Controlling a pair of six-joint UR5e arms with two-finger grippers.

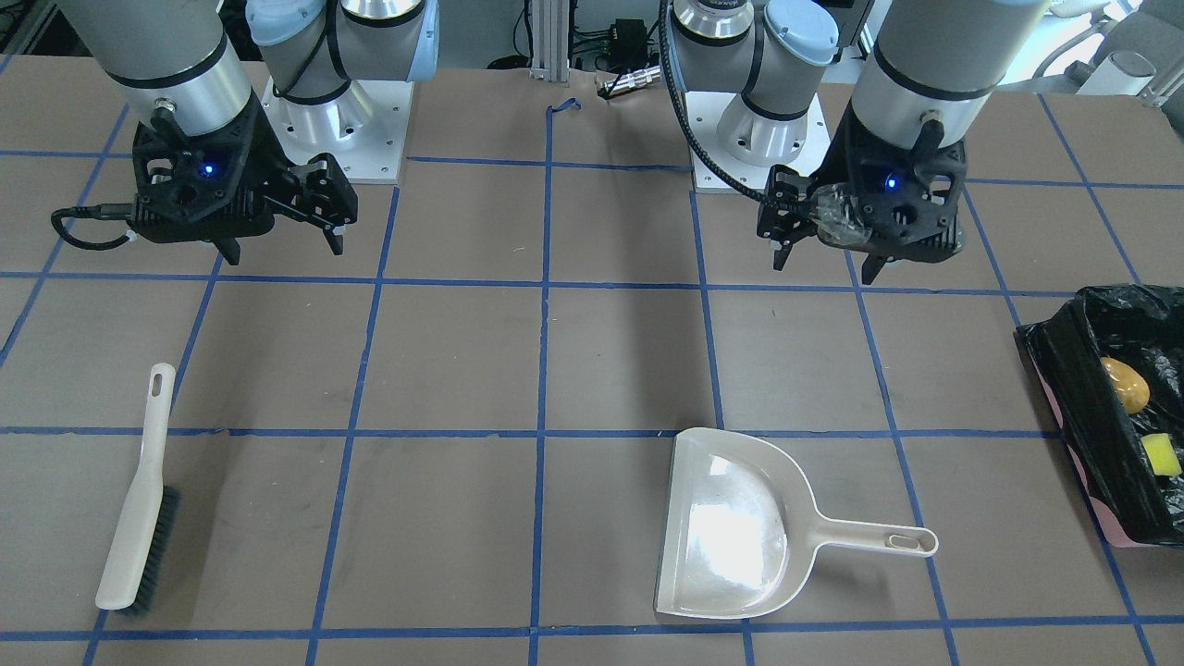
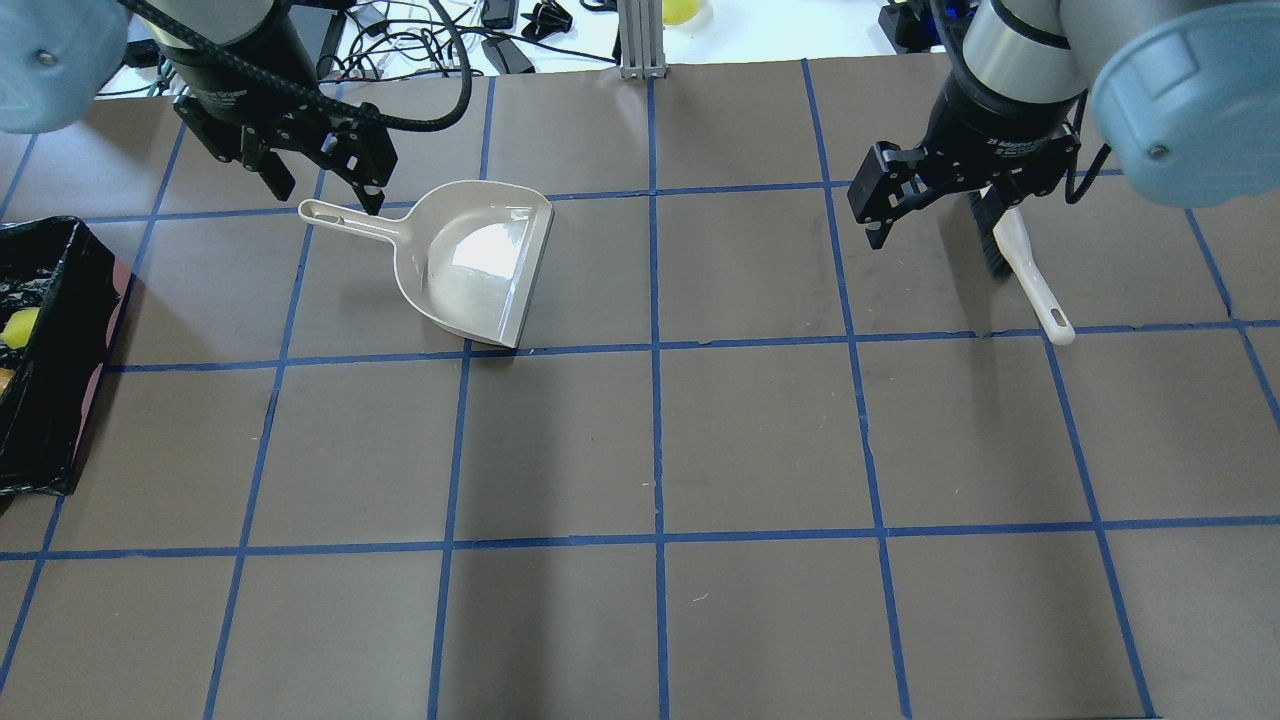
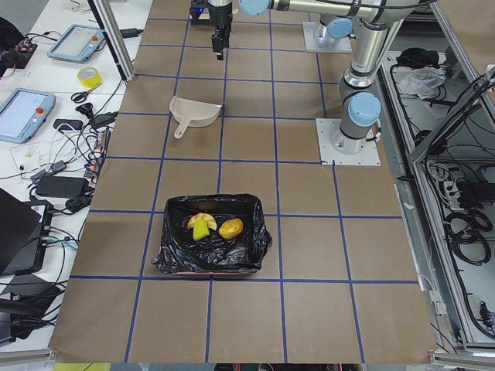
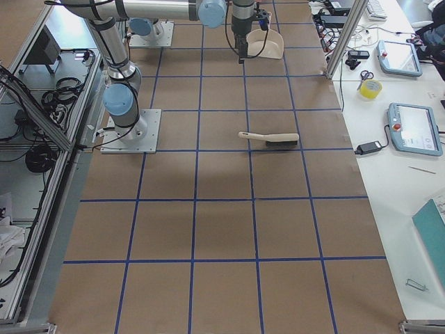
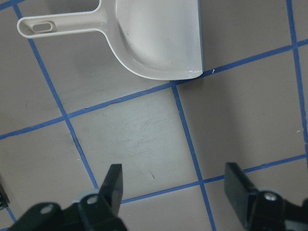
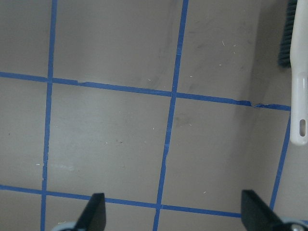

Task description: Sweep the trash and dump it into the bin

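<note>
All trash (image 1: 1125, 385) inside bin (image 1: 1064, 398), well apart from left hand (image 1: 825, 268)

One camera sits behind my shoulders, looking forward and down on the brown paper bench with blue tape lines (image 2: 560, 450). Another faces me from across it, steeply down, so my left side falls on its right; both take in the beige plastic dustpan (image 2: 470, 265) and the cream long-handled brush (image 1: 139, 499). Two high, distant cameras look along the bench from its ends, the one at my left nearest the pink box lined with black plastic (image 3: 166, 255), while a close camera on each wrist looks down past my left hand (image 5: 174, 185) at the dustpan and past my right hand (image 6: 173, 207) at the brush handle.
</note>
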